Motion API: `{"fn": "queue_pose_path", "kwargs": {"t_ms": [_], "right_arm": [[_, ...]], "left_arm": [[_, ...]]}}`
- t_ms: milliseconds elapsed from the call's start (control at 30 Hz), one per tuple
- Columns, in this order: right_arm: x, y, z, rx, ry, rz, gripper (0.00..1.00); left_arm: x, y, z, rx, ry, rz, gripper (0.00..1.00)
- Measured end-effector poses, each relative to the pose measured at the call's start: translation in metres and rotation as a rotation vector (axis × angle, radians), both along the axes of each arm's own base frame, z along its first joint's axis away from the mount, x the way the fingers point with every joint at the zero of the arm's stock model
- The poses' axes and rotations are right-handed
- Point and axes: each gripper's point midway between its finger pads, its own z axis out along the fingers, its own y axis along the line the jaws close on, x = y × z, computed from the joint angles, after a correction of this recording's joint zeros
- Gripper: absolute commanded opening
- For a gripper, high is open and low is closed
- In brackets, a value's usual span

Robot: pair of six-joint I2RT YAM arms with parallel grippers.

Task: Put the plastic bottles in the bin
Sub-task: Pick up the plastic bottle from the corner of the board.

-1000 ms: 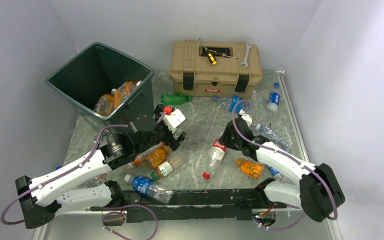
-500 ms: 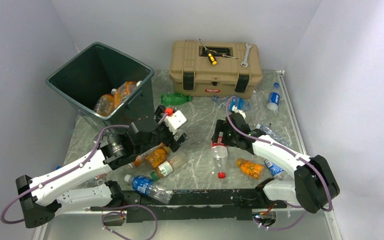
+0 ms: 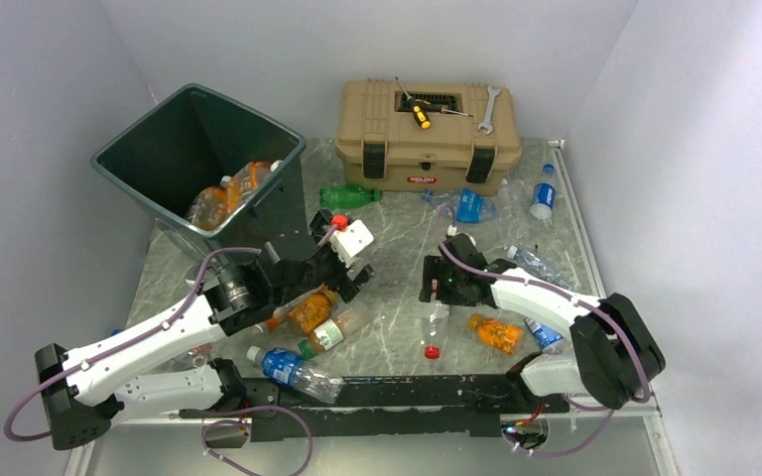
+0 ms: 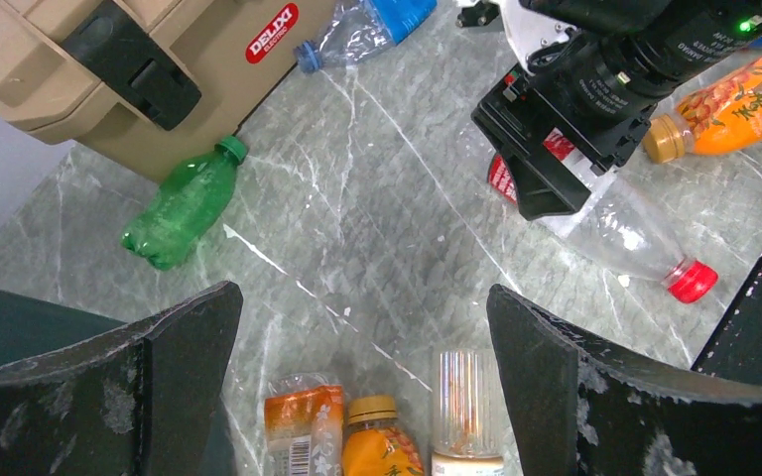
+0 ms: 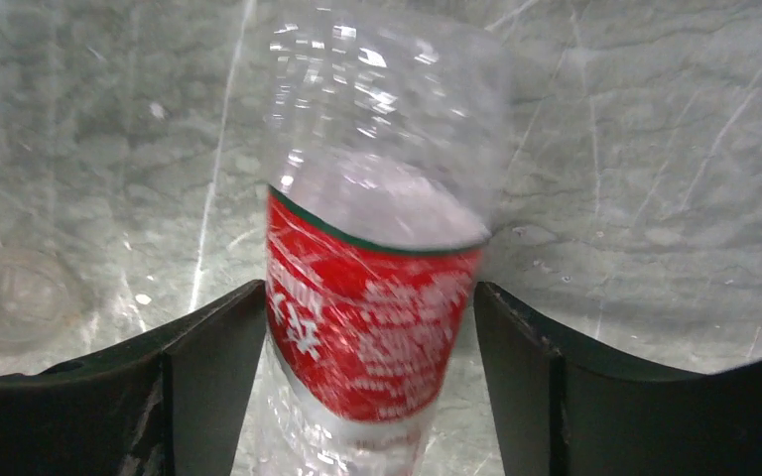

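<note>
Red-labelled bottle [image 5: 372, 332] inside right hand [image 5: 369, 297], grip unclear; orange bottle [image 3: 496, 334] beside; left hand [image 4: 362, 297] open, empty.

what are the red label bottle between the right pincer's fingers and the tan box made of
Red-label bottle: thin clear plastic, glossy; see-through, with creased glints. Tan box: likely moulded hard plastic, matte; rounded edges, black latches.

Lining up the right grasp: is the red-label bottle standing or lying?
Lying: the red-label bottle rests sideways on the table, red cap toward the near edge, right gripper straddling its label.
</note>
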Motion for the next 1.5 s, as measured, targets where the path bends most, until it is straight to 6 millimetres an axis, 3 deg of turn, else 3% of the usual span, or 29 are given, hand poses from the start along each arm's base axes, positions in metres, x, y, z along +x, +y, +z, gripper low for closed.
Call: {"fn": "queue_pose_path", "kwargs": {"t_ms": [133, 267, 367, 533, 633, 800, 1000, 1133, 1300, 1500], "right_arm": [[-0.006, 0.003, -0.008, -0.018, 0.026, 0.034, 0.58], [-0.003, 0.007, 0.007, 0.021, -0.033, 0.037, 0.49], [0.004, 0.014, 0.047, 0.153, -0.183, 0.0, 0.47], [0.017, 0.031, 0.142, 0.509, -0.5, -0.067, 0.47], [0.02, 0.036, 0.184, 0.665, -0.609, -0.089, 0.47], [0.014, 0.042, 0.235, 0.862, -0.719, -0.071, 0.46], [-0.003, 0.034, 0.285, 1.012, -0.853, -0.039, 0.45], [-0.011, 0.034, 0.302, 1.066, -0.886, -0.011, 0.45], [-0.015, 0.035, 0.309, 1.111, -0.884, -0.001, 0.44], [-0.023, 0.029, 0.319, 1.177, -0.92, -0.005, 0.43]], "left_arm": [[0.0, 0.0, -0.002, 0.008, 0.003, 0.001, 1.0], [-0.001, -0.001, -0.002, 0.011, -0.002, -0.006, 0.99], [-0.004, -0.003, -0.001, -0.005, -0.004, -0.028, 1.0], [-0.022, -0.013, -0.003, -0.086, -0.001, -0.132, 1.0], [-0.033, -0.022, -0.001, -0.149, 0.032, -0.186, 0.99], [-0.051, -0.043, 0.014, -0.265, 0.153, -0.27, 1.0], [-0.054, -0.054, 0.052, -0.49, 0.268, -0.308, 1.0], [-0.069, -0.065, 0.059, -0.541, 0.346, -0.396, 0.99], [-0.079, -0.083, 0.045, -0.528, 0.469, -0.471, 1.0], [-0.084, -0.086, 0.041, -0.528, 0.52, -0.487, 0.94]]}}
